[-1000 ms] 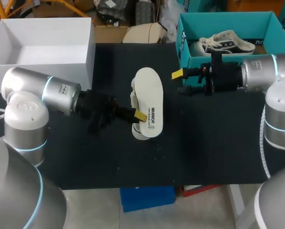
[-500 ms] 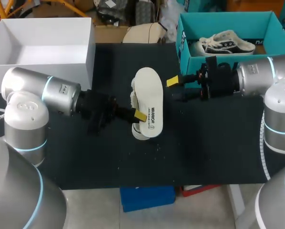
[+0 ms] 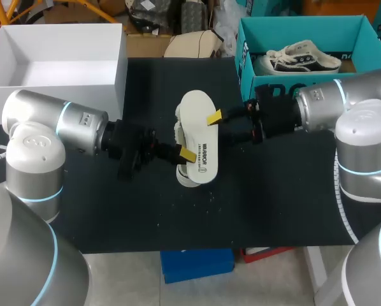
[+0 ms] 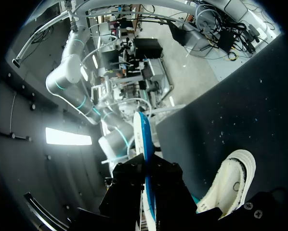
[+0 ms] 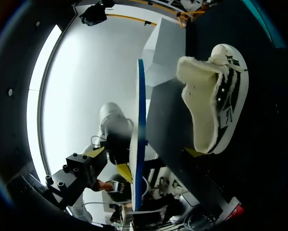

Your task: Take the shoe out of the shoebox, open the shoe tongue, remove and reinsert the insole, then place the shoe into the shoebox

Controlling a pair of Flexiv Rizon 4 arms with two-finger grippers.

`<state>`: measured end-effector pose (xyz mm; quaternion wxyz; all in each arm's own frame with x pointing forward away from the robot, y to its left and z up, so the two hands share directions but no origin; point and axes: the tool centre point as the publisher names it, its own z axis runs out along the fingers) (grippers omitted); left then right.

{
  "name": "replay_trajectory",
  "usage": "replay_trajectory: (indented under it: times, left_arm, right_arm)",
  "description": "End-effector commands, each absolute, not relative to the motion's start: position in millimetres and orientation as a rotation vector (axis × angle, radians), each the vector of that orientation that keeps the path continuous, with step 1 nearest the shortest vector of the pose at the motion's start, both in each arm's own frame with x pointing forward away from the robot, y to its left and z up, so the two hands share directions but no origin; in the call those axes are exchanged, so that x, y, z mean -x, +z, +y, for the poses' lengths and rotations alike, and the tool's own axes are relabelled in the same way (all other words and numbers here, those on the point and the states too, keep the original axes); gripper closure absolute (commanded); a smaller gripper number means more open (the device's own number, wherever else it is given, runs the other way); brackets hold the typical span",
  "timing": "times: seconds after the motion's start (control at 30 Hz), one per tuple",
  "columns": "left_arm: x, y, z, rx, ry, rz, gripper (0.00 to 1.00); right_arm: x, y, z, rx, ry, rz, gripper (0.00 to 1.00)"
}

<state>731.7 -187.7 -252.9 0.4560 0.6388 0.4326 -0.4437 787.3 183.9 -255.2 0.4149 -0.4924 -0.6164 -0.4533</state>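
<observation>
Your left gripper [image 3: 186,155] is clamped on the insole [image 3: 200,137], holding it flat above the middle of the table [image 3: 273,191] with its printed side up. The shoe [image 3: 179,131] stands upright just under it, its fleecy lining showing toward the table's left edge. Your right gripper [image 3: 219,125] has its fingers apart, with one yellow tip over the insole's right rim. The shoebox [image 3: 244,57] sits at the table's far right corner with another shoe [image 3: 302,56] inside.

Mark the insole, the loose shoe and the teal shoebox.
insole [image 3: 200,135], head view, flat upper face.
shoe [image 5: 212,102], right wrist view, fuzzy lining.
shoebox [image 3: 244,57], head view, left wall.
</observation>
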Motion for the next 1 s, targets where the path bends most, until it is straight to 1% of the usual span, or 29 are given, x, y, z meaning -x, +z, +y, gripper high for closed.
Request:
replay_trajectory:
  times: [0.03,0.07,0.1,0.13,0.17,0.2,0.23,0.3,0.33,0.4,0.43,0.47,0.5,0.53,0.57,0.6,0.73,0.77,0.8,1.0]
  left_arm:
    - [-730.9,-253.9,-188.8,-1.574,-1.089,1.067,1.00]
    - [-730.9,-253.9,-188.8,-1.574,-1.089,1.067,1.00]
    - [-730.9,-253.9,-188.8,-1.574,-1.089,1.067,1.00]
    - [-730.9,-253.9,-188.8,-1.574,-1.089,1.067,1.00]
    - [-730.9,-253.9,-188.8,-1.574,-1.089,1.067,1.00]
    - [-730.9,-253.9,-188.8,-1.574,-1.089,1.067,1.00]
    - [-730.9,-253.9,-188.8,-1.574,-1.089,1.067,1.00]
    - [-730.9,-253.9,-188.8,-1.574,-1.089,1.067,1.00]
    - [-730.9,-253.9,-188.8,-1.574,-1.089,1.067,1.00]
    - [-730.9,-253.9,-188.8,-1.574,-1.089,1.067,1.00]
    - [-730.9,-253.9,-188.8,-1.574,-1.089,1.067,1.00]
    - [-730.9,-253.9,-188.8,-1.574,-1.089,1.067,1.00]
    - [-730.9,-253.9,-188.8,-1.574,-1.089,1.067,1.00]
    - [-730.9,-253.9,-188.8,-1.574,-1.089,1.067,1.00]
    - [-730.9,-253.9,-188.8,-1.574,-1.089,1.067,1.00]
    - [-730.9,-253.9,-188.8,-1.574,-1.089,1.067,1.00]
    - [-730.9,-253.9,-188.8,-1.574,-1.089,1.067,1.00]
    - [-730.9,-253.9,-188.8,-1.574,-1.089,1.067,0.24]
    - [-727.5,-246.9,-188.5,-1.610,-1.052,1.091,0.00]
    - [-708.2,-213.8,-168.9,-1.753,-0.861,1.300,0.00]
  right_arm:
    - [-797.5,-256.0,192.6,1.229,-1.124,-1.555,0.14]
    - [-798.8,-255.5,193.2,1.228,-1.123,-1.557,0.13]
    - [-800.4,-255.0,193.6,1.228,-1.121,-1.559,0.15]
    - [-801.6,-254.7,193.9,1.228,-1.116,-1.562,0.22]
    - [-802.7,-254.3,194.3,1.228,-1.115,-1.564,0.36]
    - [-803.4,-253.9,194.7,1.228,-1.113,-1.565,0.42]
    - [-803.9,-253.7,194.7,1.227,-1.106,-1.568,0.39]
    - [-805.0,-254.2,195.0,1.228,-1.101,-1.571,0.41]
    - [-806.0,-254.8,194.4,1.233,-1.097,-1.573,0.44]
    - [-807.4,-256.1,192.3,1.245,-1.096,-1.571,0.40]
    - [-807.8,-256.8,191.6,1.247,-1.094,-1.571,0.44]
    - [-808.0,-257.5,191.3,1.250,-1.092,-1.572,0.51]
    - [-808.1,-257.7,191.2,1.252,-1.092,-1.571,0.54]
    - [-808.1,-258.4,191.3,1.254,-1.092,-1.571,0.64]
    - [-807.9,-259.6,191.7,1.261,-1.088,-1.572,0.96]
    - [-807.5,-261.2,192.3,1.267,-1.075,-1.586,1.00]
    - [-807.0,-263.3,192.9,1.274,-1.062,-1.598,1.00]
    - [-807.0,-263.3,192.9,1.274,-1.062,-1.598,1.00]
    - [-807.0,-263.3,192.9,1.274,-1.062,-1.598,1.00]
    - [-807.0,-263.3,192.9,1.274,-1.062,-1.598,1.00]
